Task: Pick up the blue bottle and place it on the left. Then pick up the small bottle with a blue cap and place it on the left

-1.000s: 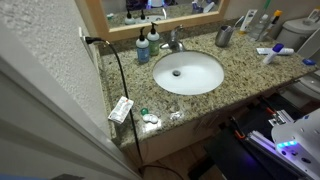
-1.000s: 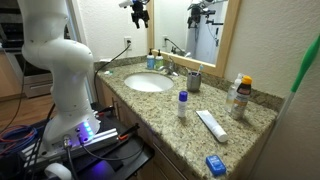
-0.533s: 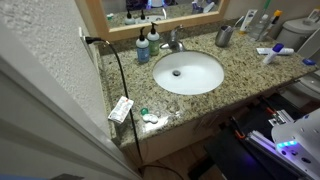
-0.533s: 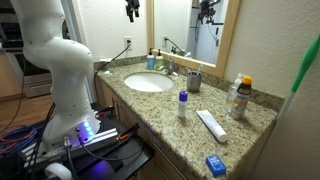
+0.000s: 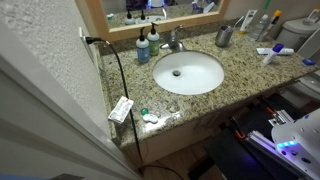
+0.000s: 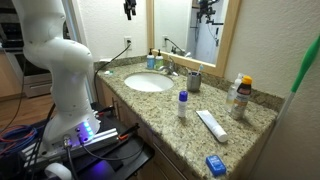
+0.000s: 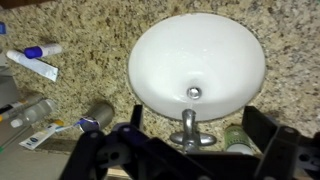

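Gripper (image 7: pixel 195 118), jaws wide apart, above sink (image 7: pixel 205 55); blue bottle (image 5: pixel 143 50) at back edge of counter (image 5: pixel 120 75), nr faucet (image 5: pixel 174 42).

counter (image 6: pixel 160 107): speckled tan granite | sink (image 5: pixel 188 72): white oval basin set into it | mirror (image 6: pixel 182 28): wood-framed, above the faucet (image 7: pixel 190 128) | wall (image 6: pixel 100 30): pale, textured | outlet (image 6: pixel 128 44): black cord plugged in | light: even, indoor

Small bottle (image 6: pixel 182 104) on counter (image 6: pixel 160 112) between sink (image 6: pixel 147 82) and tube (image 6: pixel 211 124), faucet (image 6: pixel 168 67) behind sink
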